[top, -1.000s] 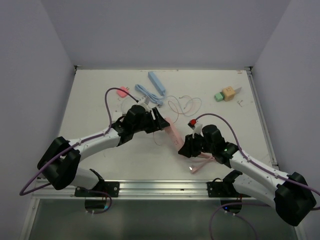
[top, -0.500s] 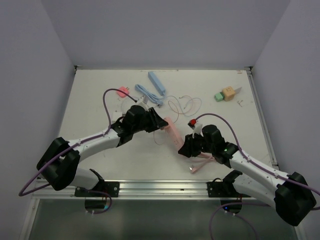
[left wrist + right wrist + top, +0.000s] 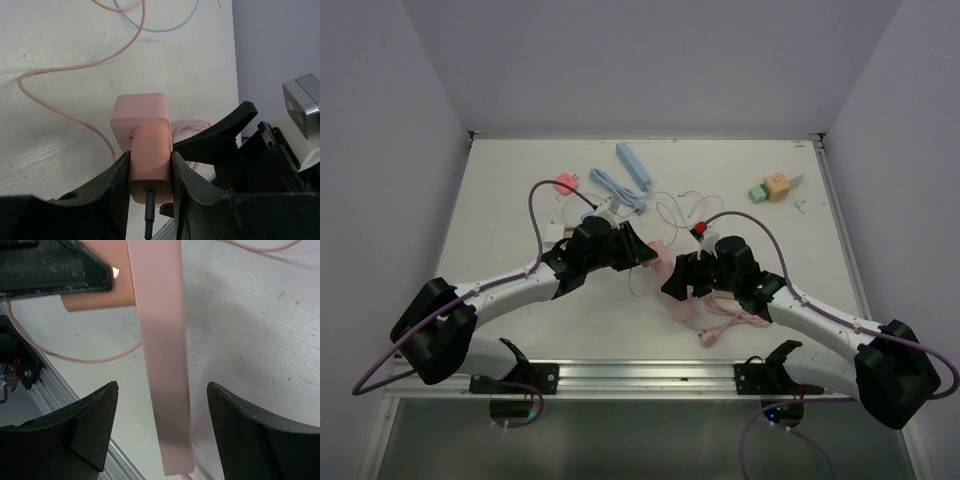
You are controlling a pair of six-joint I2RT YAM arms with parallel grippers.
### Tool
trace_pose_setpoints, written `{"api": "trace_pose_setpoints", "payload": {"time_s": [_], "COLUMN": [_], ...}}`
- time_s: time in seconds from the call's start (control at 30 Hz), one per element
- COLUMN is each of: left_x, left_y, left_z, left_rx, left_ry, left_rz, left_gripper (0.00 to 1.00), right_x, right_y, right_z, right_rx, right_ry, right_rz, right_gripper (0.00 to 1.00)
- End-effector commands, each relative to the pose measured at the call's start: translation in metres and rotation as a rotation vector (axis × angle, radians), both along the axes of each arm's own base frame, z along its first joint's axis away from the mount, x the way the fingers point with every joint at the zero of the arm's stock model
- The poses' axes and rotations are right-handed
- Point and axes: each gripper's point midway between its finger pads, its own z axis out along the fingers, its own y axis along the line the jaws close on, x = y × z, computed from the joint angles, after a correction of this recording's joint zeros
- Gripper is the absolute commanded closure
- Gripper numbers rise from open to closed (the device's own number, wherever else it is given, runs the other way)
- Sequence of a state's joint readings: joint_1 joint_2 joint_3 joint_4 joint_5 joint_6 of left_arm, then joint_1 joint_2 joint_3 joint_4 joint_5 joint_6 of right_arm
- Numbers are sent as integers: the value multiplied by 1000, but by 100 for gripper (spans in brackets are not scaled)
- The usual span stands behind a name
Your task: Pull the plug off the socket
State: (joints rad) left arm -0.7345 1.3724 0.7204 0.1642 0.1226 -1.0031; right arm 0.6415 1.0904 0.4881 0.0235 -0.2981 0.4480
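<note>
Left jaws pinch the plug, likely light rigid plastic; right jaws, wide astride the socket strip, should clamp its long sides.

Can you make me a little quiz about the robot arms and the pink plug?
1. True or false: the left gripper is shut on the pink plug.
2. Around the pink socket strip, the right gripper's jaws are: A) clamped tight B) open, not touching it C) out of sight.
3. Fill in: the other strip, farther back, is coloured ____.
Key: 1 true; 2 B; 3 blue.
</note>
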Motion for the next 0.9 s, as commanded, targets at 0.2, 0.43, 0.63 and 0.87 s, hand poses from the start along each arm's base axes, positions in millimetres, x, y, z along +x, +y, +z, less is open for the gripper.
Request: {"api": "trace_pose_setpoints", "payload": {"time_s": [0.2, 0.43, 0.63, 0.87], "left_x": [-4, -7, -15, -29], "left_y": [-10, -7, 2, 22], "left_z": [28, 30, 34, 39], "left_rx": [-52, -51, -47, -35], "left_ry": [-101, -117, -135, -153], "left_rz": [-39, -40, -40, -23], "left_gripper": [100, 100, 100, 100], "right_x": [43, 46, 60, 69], "right_y": [30, 27, -8, -50], "right_z": [29, 10, -16, -45], "right_rx": [63, 21, -139, -273], "right_ry": [-80, -57, -46, 48], "right_rz": [-21, -38, -191, -355], "right_gripper": [46, 100, 100, 100]}}
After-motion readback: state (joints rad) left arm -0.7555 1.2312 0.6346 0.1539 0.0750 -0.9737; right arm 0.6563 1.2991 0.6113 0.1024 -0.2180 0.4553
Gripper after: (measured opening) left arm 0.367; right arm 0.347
